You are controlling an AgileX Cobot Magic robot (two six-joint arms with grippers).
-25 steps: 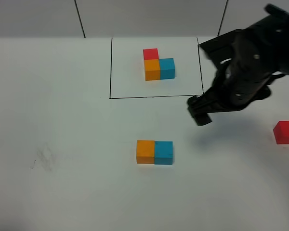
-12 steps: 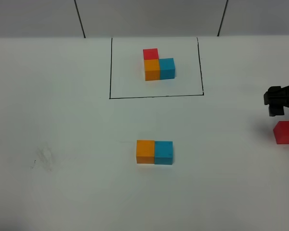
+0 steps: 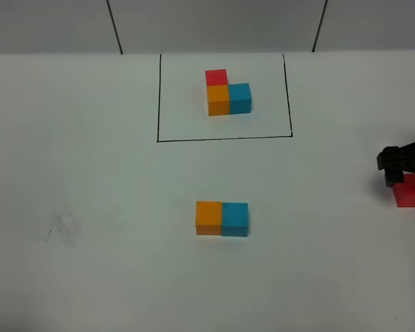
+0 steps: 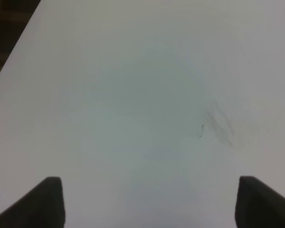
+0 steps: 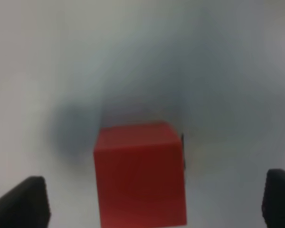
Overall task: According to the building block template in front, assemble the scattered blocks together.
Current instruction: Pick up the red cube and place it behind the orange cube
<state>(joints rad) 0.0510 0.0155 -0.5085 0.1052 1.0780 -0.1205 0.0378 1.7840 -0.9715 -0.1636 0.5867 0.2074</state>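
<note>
Two loose blocks, orange point(image 3: 209, 218) and blue point(image 3: 235, 219), sit joined in the middle of the counter point(image 3: 90, 173). The red block point(image 3: 413, 195) lies at the far right, just under your right pincer point(image 3: 403, 166).

Left wrist: the left pincer point(image 4: 154, 202) is spread over bare counter, well away from every block.

Right wrist: the spread fingers point(image 5: 19, 204) flank the red block with a gap on each side, so the right arm is the one to take it.

High view: the right end effector point(image 3: 407, 166) is running off the picture's right edge and is covering the upper corner of the red block point(image 3: 411, 195). Right wrist view: the block is appearing blurred, with its near side cut off. Left wrist view: the left end effector point(image 4: 149, 204) is showing only two dark fingertips point(image 4: 50, 199) at the picture's edge.
</note>
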